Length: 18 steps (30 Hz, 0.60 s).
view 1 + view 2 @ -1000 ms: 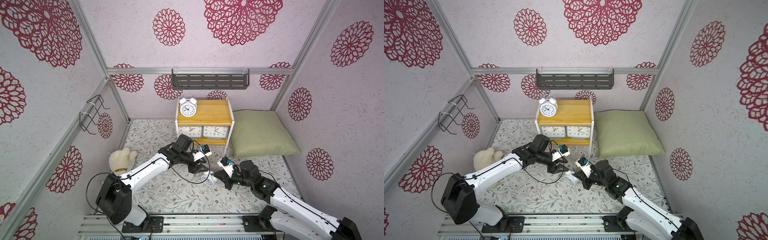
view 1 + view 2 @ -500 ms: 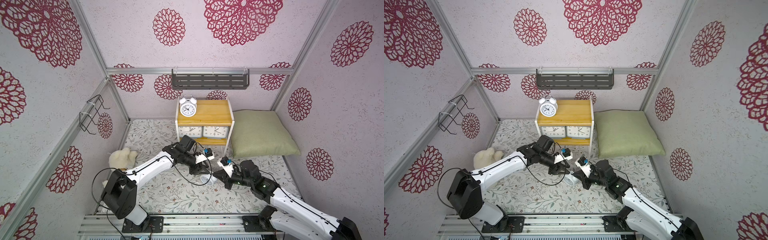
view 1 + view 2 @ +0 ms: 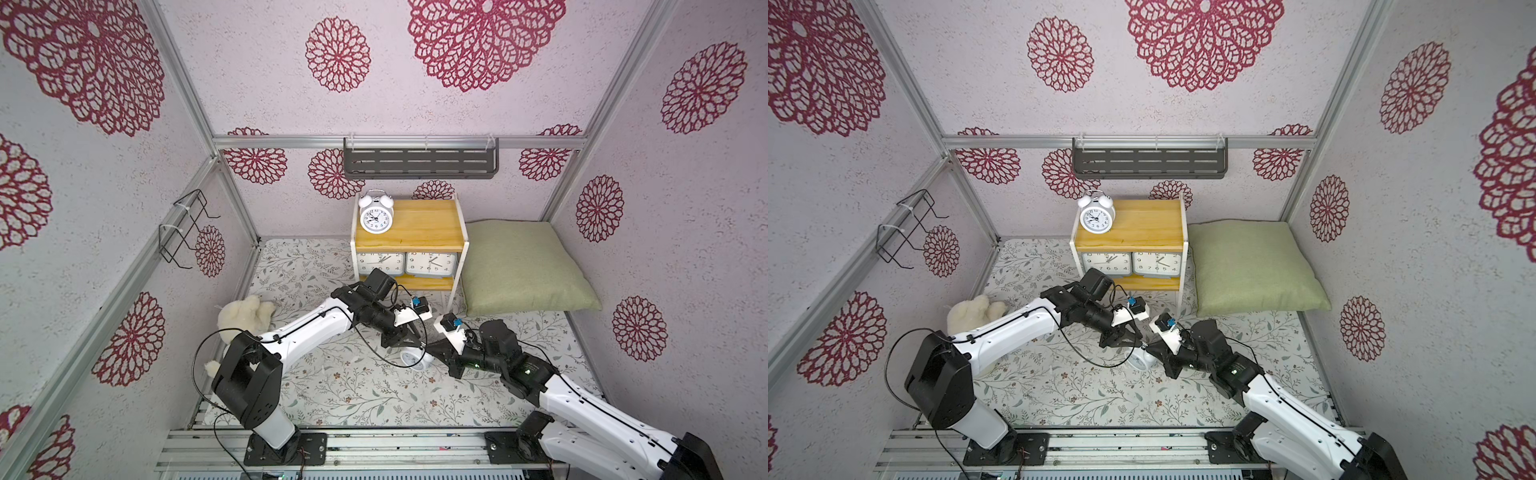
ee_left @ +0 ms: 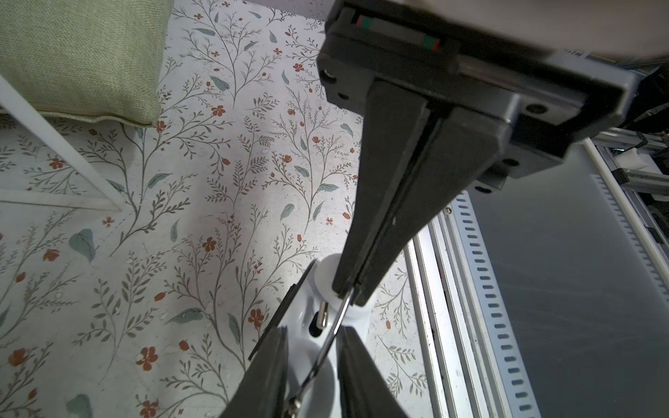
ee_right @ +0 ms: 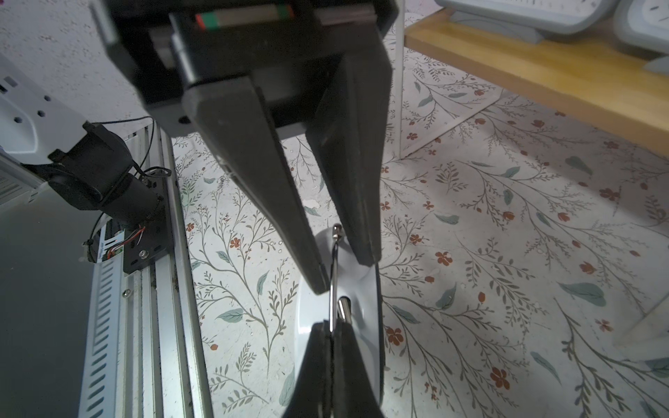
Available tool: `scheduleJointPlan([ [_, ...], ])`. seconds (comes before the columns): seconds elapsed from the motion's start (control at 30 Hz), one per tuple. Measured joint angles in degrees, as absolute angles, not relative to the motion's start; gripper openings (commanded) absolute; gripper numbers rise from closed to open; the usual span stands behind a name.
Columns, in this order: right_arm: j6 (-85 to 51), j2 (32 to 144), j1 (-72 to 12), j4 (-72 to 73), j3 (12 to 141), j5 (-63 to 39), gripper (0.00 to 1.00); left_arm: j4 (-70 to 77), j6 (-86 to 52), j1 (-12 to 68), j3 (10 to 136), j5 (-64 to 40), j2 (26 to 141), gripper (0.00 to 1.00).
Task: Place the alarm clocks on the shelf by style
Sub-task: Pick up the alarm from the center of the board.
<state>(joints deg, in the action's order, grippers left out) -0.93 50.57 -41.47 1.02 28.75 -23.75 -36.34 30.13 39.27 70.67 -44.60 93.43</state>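
Straddling left gripper: jaws parted either side of the wire handle, not gripping.
Held twin-bell clock: in the air above the mat, between both grippers.
Right gripper: pinched shut on that wire handle.

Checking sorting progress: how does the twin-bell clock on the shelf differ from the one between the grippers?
The shelf clock stands upright on the shelf's top board, dial showing; the other clock hangs in the air above the mat, tipped. The shelf clock is untouched; the other clock's handle is pinched in the right gripper's shut jaws, the left gripper's jaws open around it. Both are white twin-bell clocks.
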Motion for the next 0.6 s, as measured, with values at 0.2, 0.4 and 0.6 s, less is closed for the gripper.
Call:
scheduleJointPlan([
  [0.2, -0.9, 50.6, -41.4, 0.9, 28.8, -22.6, 0.0, -37.3, 31.5, 39.4, 70.8, -45.5, 93.4, 0.04],
  [0.4, -0.6, 50.6, -41.5, 0.6, 28.8, -22.4, 0.0, -39.2, 31.8, 39.5, 71.5, -46.0, 93.7, 0.0],
  [0.6, -1.3, 50.5, -41.5, 2.1, 28.8, -20.7, 0.39, -39.2, 31.0, 39.5, 71.9, -45.7, 93.7, 0.0],
])
